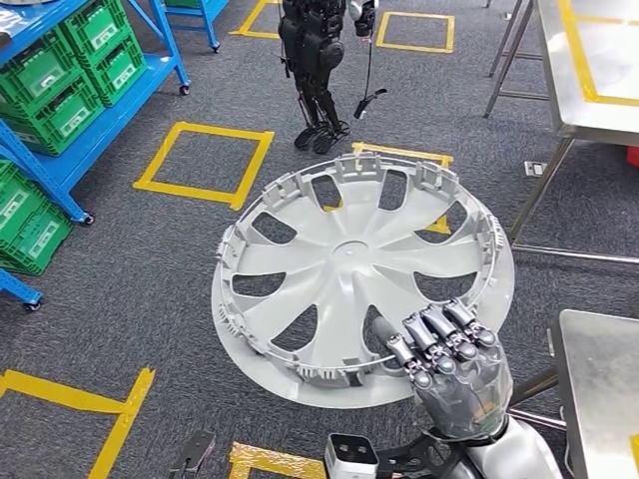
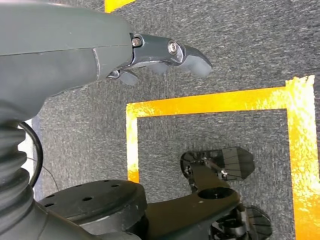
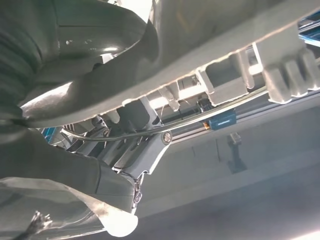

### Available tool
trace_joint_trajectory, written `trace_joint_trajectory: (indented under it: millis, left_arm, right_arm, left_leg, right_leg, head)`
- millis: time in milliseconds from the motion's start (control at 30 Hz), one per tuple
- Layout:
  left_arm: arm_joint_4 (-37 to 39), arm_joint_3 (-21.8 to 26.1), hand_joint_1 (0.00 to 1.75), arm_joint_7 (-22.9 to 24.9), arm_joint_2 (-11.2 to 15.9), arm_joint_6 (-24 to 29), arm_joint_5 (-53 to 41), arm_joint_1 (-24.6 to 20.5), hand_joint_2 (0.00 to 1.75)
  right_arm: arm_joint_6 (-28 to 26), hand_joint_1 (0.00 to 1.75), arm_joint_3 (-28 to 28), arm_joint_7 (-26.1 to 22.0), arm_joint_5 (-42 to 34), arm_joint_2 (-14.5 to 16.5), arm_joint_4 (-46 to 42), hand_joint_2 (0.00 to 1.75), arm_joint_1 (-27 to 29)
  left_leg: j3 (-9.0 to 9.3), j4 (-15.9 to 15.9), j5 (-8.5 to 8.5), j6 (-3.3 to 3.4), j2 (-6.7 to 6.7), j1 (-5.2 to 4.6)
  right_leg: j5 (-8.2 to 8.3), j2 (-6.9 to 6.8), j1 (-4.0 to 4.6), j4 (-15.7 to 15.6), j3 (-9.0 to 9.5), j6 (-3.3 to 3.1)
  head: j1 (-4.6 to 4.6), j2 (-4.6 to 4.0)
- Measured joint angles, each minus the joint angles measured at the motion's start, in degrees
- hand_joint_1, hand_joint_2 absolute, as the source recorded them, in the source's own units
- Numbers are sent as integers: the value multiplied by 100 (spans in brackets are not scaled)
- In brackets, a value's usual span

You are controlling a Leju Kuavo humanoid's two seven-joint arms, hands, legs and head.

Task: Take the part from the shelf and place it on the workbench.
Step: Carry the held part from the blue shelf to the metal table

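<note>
Another humanoid robot [image 1: 317, 60] ahead; blue shelf [image 1: 83, 110] left, steel workbench [image 1: 595, 60] right.
Our right hand [image 1: 452, 364] grips the wheel cover [image 1: 354, 259] by its near rim; left hand [image 2: 166, 52] empty, fingers apart.

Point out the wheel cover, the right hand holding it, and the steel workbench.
Wheel cover [image 1: 348, 261], head view: centre hub.
Right hand [image 1: 452, 364], head view: back of the hand at the cover's rim.
Workbench [image 1: 603, 384], head view: bare steel top.
</note>
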Motion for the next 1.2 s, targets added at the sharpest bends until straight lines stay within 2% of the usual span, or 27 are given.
trace_joint_trajectory:
  millis: [233,767,833,900,933,967,1000,1067,1100,1133,1167,1200]
  left_arm:
    - [0,-2,0,-135,-33,-18,9,-26,175]
    - [0,-2,0,-384,-46,5,25,-39,175]
    - [0,-2,0,-391,-43,3,17,-43,175]
    - [0,-7,0,-402,-49,1,6,-51,175]
    - [0,-10,0,-405,-57,1,2,-57,175]
    - [0,-13,0,-407,-66,1,-1,-64,175]
    - [0,-16,0,-408,-71,-1,-2,-71,175]
    - [0,-24,0,-408,-83,-4,-2,-79,175]
    - [0,-29,0,-408,-87,-5,-2,-78,175]
    - [0,-35,0,-408,-91,-6,-3,-77,175]
    - [0,-41,0,-407,-92,-7,-3,-76,175]
    - [0,-45,0,-407,-92,-7,-4,-76,175]
  right_arm:
    - [0,175,-43,-23,0,4,0,175,-1]
    - [0,175,-119,-116,0,22,0,175,35]
    - [0,175,-133,-131,0,40,-1,175,48]
    - [1,175,-159,-153,0,79,-14,175,64]
    - [1,175,-172,-164,0,93,-22,175,66]
    - [1,175,-182,-171,0,101,-31,175,68]
    - [1,175,-190,-176,0,102,-33,175,69]
    - [1,175,-202,-183,0,102,-34,175,77]
    - [1,175,-208,-185,0,102,-34,175,87]
    - [1,175,-214,-185,0,101,-33,175,97]
    - [1,175,-218,-185,0,101,-33,175,102]
    - [1,175,-219,-187,0,102,-33,175,102]
  left_leg:
    - [-3,-6,10,-72,0,8]
    - [-7,7,7,-72,0,-18]
    - [-8,15,4,-32,0,-30]
    - [50,-117,75,42,12,-23]
    - [99,-227,134,71,24,-1]
    - [141,-322,185,84,37,25]
    - [166,-371,212,84,50,51]
    - [168,-381,215,76,58,79]
    - [167,-370,205,55,61,99]
    - [166,-347,186,21,63,127]
    - [163,-305,157,-28,62,167]
    - [155,-236,112,-95,61,214]
  right_leg:
    - [1,-2,10,9,-2,-23]
    - [8,-5,-17,8,0,-17]
    - [40,-9,-41,-32,12,16]
    - [69,-11,-46,-98,31,69]
    - [24,-7,-39,-59,7,88]
    - [-78,-4,-35,91,-69,110]
    - [-232,-2,-48,368,-206,133]
    - [-515,-1,-95,1065,-543,211]
    - [-543,-4,-129,1269,-646,258]
    - [-470,-8,-165,1272,-651,308]
    - [-307,-16,-204,1061,-545,361]
    - [-141,-27,-246,721,-370,428]
  head:
    - [3,0]
    - [3,0]
    - [2,0]
    - [1,0]
    - [4,0]
    - [11,0]
    - [18,0]
    - [17,0]
    - [16,0]
    - [15,0]
    - [17,0]
    - [19,0]
